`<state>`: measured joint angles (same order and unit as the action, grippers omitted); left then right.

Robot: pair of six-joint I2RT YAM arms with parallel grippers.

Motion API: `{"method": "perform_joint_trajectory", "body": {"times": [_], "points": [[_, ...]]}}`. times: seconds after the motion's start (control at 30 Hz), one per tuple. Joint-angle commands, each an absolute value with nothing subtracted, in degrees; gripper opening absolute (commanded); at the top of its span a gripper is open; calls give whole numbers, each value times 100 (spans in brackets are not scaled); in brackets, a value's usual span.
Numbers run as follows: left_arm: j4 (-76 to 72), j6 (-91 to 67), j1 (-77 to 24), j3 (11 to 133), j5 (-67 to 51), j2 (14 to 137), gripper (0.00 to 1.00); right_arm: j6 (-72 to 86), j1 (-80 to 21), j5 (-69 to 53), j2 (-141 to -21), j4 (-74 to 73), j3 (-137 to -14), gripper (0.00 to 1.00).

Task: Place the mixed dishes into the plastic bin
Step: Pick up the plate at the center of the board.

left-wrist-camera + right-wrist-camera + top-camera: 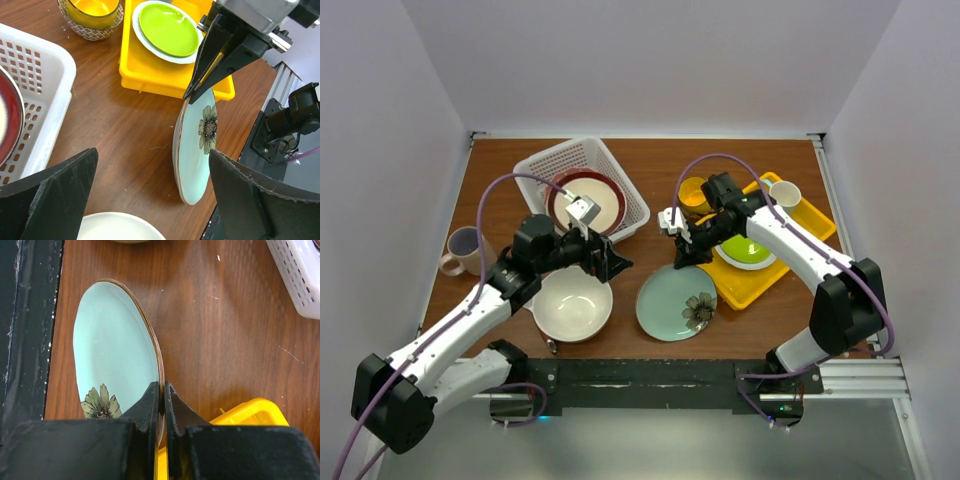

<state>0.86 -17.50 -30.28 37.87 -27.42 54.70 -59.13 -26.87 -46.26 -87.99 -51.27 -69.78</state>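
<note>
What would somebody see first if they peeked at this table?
The pale green flower plate, tipped up near the front of the table, its rim pinched by the shut right gripper. Next, the bright yellow tray on the right holding a lime-green plate, and the white bin at the back with a red-rimmed bowl inside.

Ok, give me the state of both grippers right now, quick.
Left gripper: open, holding nothing.
Right gripper: shut on the rim of the pale teal flower plate.
</note>
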Motion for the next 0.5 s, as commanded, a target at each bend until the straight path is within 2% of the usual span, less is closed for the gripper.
{"method": "perform_joint_trajectory", "body": {"times": [0.0, 0.47], "points": [[-44, -1854, -3374, 3902, -2242, 5528, 98, -5889, -2628, -5098, -8446, -4825, -6961, 0], [-26, -1855, -4086, 4025, -1617, 5827, 100, -5924, -2514, -5247, -8271, -4808, -6882, 0]]}}
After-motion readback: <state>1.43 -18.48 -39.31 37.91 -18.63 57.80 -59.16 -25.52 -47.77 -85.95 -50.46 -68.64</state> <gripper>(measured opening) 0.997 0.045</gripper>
